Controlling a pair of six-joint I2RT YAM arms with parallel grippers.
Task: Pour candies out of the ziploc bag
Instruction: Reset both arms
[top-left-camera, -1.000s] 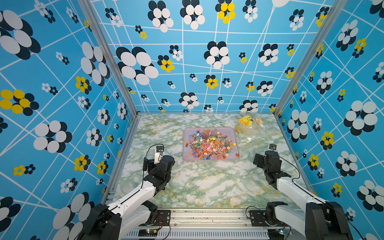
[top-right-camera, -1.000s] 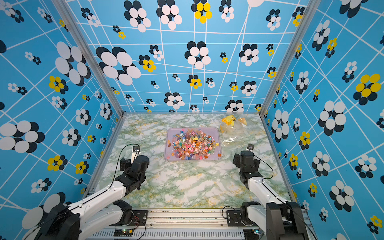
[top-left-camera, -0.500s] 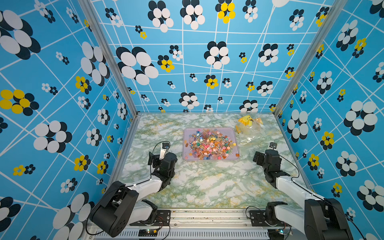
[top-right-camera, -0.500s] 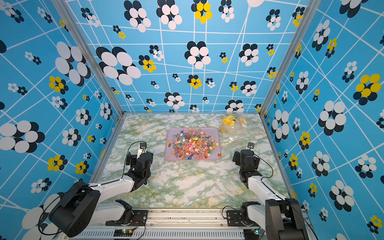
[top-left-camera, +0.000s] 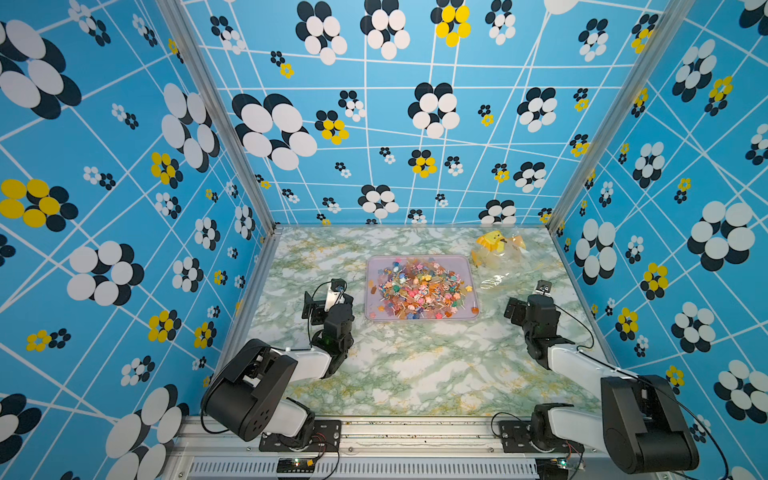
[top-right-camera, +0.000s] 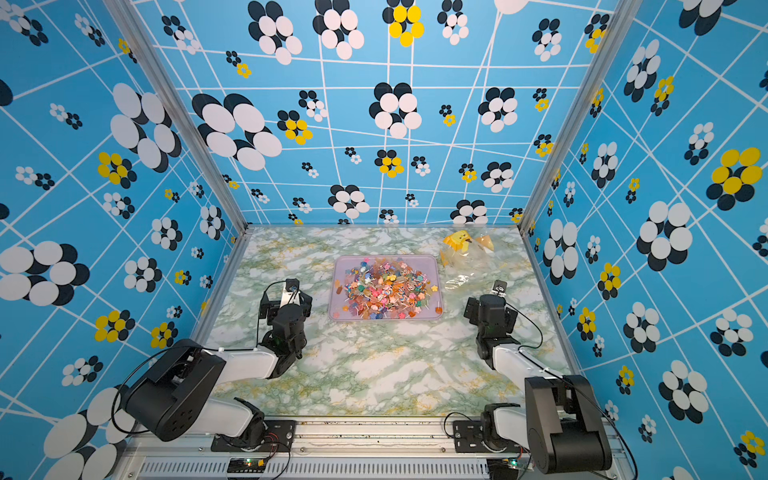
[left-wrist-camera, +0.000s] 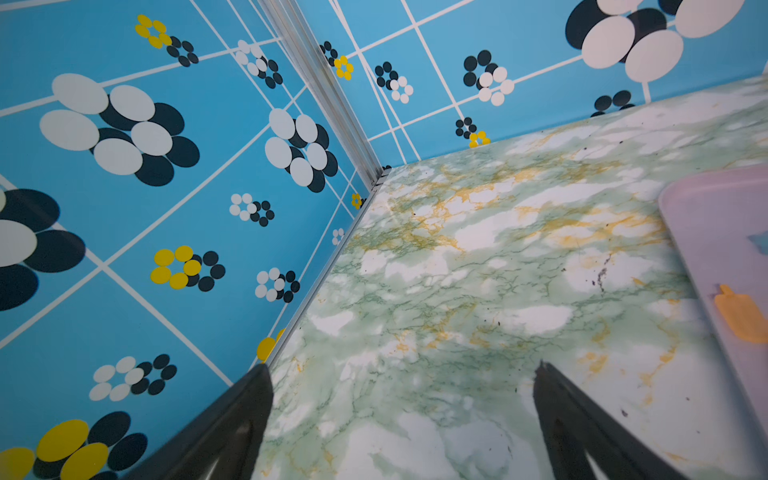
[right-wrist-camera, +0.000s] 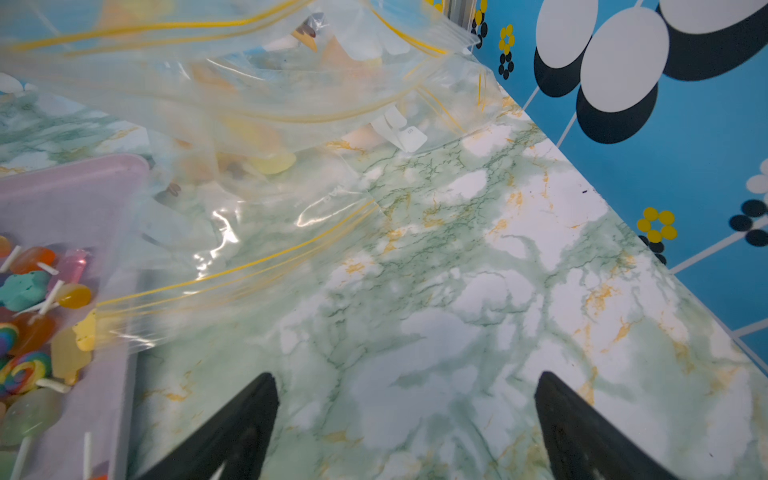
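Note:
The candies (top-left-camera: 422, 289) (top-right-camera: 386, 289), tiny multicoloured sweets on short pale sticks, lie heaped in a pink tray (top-left-camera: 371, 286) (top-right-camera: 336, 286) mid-table. The ziploc bag (top-left-camera: 498, 259) (top-right-camera: 467, 257), clear with yellow zip lines and a yellow chick print, lies crumpled at the back right. In the right wrist view one edge of the bag (right-wrist-camera: 249, 124) drapes over the tray's corner (right-wrist-camera: 83, 195) beside the candies (right-wrist-camera: 33, 316). My right gripper (right-wrist-camera: 405, 376) is open over bare marble, short of the bag. Left of the tray (left-wrist-camera: 715, 216), my left gripper (left-wrist-camera: 403, 368) is open and empty.
The green marble table (top-left-camera: 415, 365) is boxed in by blue flowered walls on three sides, with metal corner posts (top-left-camera: 224, 124). The left arm (top-left-camera: 332, 320) and right arm (top-left-camera: 536, 316) stand on either side of the tray. One orange sweet (left-wrist-camera: 739, 316) lies alone near the tray's edge.
The left arm has folded, its elbow link rising at the front left while its wrist stays left of the tray. The right arm has folded a little too. Both grippers stay open.

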